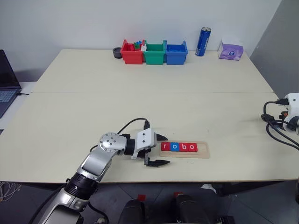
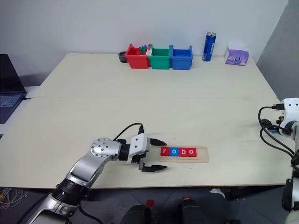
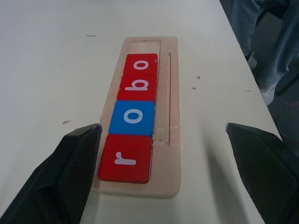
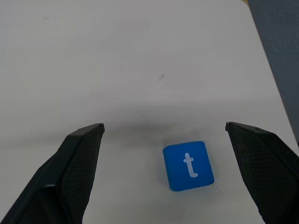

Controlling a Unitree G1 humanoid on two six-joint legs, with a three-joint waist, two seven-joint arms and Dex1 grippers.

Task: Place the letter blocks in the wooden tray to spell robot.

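The wooden tray (image 1: 203,151) lies near the table's front edge. In its groove sit a red r (image 3: 125,158), a blue o (image 3: 132,117), a red b (image 3: 138,86) and a red o (image 3: 141,64); the right end is bare wood. My left gripper (image 1: 164,149) is open at the tray's left end, pointing along it, one finger either side of the r. In the right wrist view a blue t block (image 4: 188,165) lies flat on the table. My right gripper (image 4: 164,125) hangs open above it, holding nothing.
Red (image 1: 131,52), green (image 1: 154,52) and blue (image 1: 176,52) bins line the far edge, with a blue can (image 1: 203,41) and a purple tissue box (image 1: 231,50) to their right. A laptop (image 1: 5,86) sits off the left side.
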